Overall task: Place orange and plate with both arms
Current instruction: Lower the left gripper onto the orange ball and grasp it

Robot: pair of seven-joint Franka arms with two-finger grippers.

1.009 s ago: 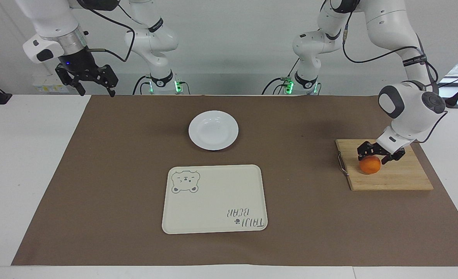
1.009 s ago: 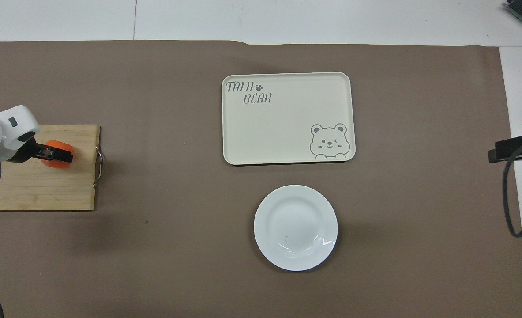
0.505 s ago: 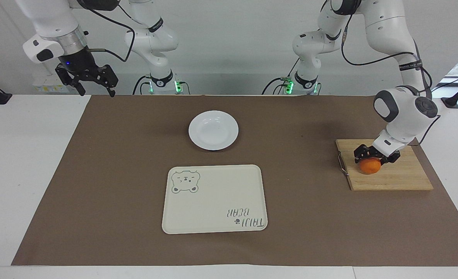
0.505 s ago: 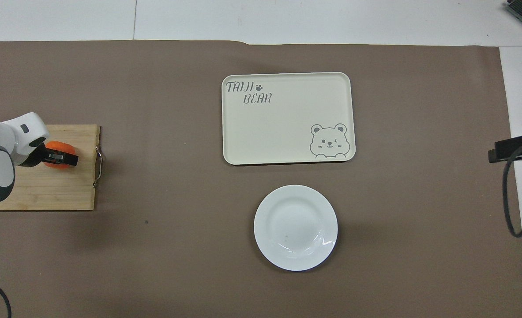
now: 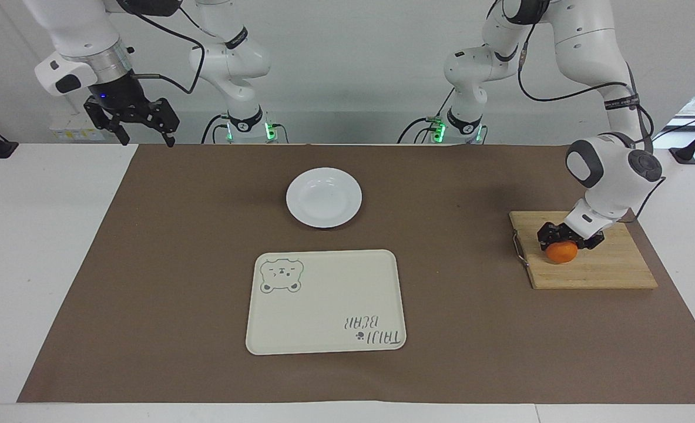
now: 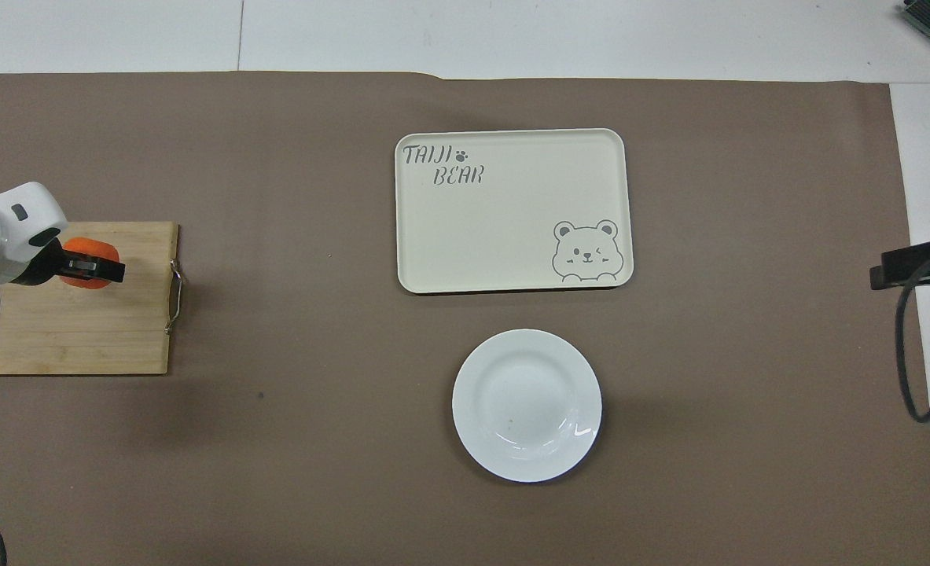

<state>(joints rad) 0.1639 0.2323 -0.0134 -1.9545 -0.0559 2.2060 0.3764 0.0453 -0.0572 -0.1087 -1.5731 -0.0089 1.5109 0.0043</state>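
We see the left gripper clamped on the orange, a small, round, bright fruit on the wooden board. The right gripper waits raised, jaws apart. The glossy white plate lies nearer the robots than the tray.

A: Any readable text anywhere in this setup?

B: Just one bit. The cream tray has "TAIJI BEAR" printed in grey in one corner, with a little paw print after "TAIJI". In the facing view it reads upside down. There's a winking bear drawing in the diagonal corner, no words on it.
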